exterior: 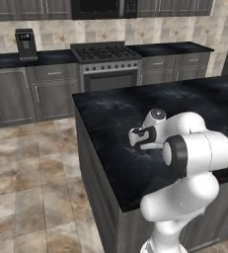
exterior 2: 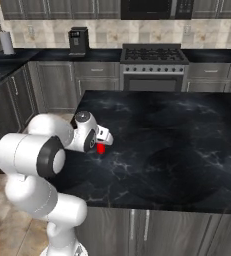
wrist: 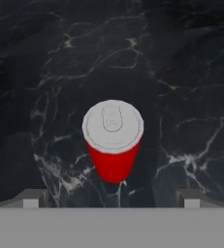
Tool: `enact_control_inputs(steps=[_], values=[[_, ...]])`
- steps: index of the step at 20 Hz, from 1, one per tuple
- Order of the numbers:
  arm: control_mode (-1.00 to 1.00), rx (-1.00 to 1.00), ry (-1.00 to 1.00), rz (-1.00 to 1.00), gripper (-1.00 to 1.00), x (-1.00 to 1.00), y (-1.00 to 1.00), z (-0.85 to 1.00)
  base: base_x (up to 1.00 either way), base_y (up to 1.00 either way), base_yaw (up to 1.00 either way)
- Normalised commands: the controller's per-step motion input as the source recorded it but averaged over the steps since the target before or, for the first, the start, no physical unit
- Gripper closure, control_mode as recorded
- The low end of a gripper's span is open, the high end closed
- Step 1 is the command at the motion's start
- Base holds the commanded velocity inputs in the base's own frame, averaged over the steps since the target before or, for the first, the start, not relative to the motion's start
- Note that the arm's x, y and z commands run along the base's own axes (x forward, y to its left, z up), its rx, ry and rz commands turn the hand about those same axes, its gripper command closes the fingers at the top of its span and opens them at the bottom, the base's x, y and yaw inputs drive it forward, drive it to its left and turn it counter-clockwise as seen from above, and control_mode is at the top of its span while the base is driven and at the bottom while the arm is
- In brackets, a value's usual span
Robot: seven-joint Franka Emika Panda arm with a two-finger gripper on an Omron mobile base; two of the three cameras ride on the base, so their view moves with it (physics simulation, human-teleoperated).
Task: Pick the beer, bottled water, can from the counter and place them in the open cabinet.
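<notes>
The red can [wrist: 113, 145] stands upright on the black marble surface [wrist: 181, 72], directly below the tool [wrist: 111, 198], whose 2 fingertips are spread wide to either side and touch nothing. It looks light, with thin, smooth walls that could slip or dent, so a firm grip is risky. I judge the best hold is across the round body at mid-height, below the silvery top.

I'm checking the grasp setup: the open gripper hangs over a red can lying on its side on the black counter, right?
Not quite. The can stands upright on the counter, its silvery top facing the camera in the hand view. The rest holds: the gripper is open above it, jaws wide to either side.
</notes>
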Motion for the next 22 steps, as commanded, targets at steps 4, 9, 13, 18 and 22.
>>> enact_control_inputs(steps=[4, 9, 13, 18, 22], values=[[-1.0, 0.0, 0.0, -0.01, -1.0, 0.19, 0.0, -0.11, 0.0, 0.0, 0.0], [-1.0, 0.0, 0.0, -0.01, -1.0, 0.18, 0.0, -0.11, 0.0, 0.0, 0.0], [-1.0, 0.0, 0.0, -0.01, -1.0, 0.14, 0.0, -0.11, 0.0, 0.0, 0.0], [-1.0, 0.0, 0.0, -0.01, -1.0, 0.11, 0.0, -0.11, 0.0, 0.0, 0.0], [-1.0, 0.0, 0.0, -0.01, -1.0, 0.1, 0.0, -0.08, 0.0, 0.0, 0.0]])
